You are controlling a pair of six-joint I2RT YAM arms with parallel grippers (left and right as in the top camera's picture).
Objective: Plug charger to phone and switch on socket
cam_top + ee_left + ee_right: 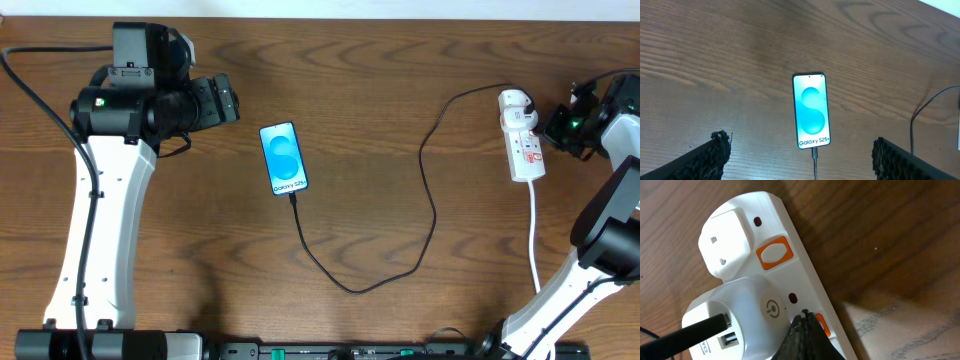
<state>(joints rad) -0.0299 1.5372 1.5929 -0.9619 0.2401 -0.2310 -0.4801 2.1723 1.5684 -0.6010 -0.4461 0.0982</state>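
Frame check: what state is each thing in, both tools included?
phone: screen lit, charger plugged into its bottom edge.
charger: other end seated in the adapter on the socket.
socket: both indicator lamps look dark.
left tool: open, empty.
right tool: shut, tip at the socket's lower switch.

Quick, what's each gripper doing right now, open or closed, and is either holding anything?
Left gripper: open, holding nothing.
Right gripper: closed, holding nothing, tip at an orange switch on the socket.
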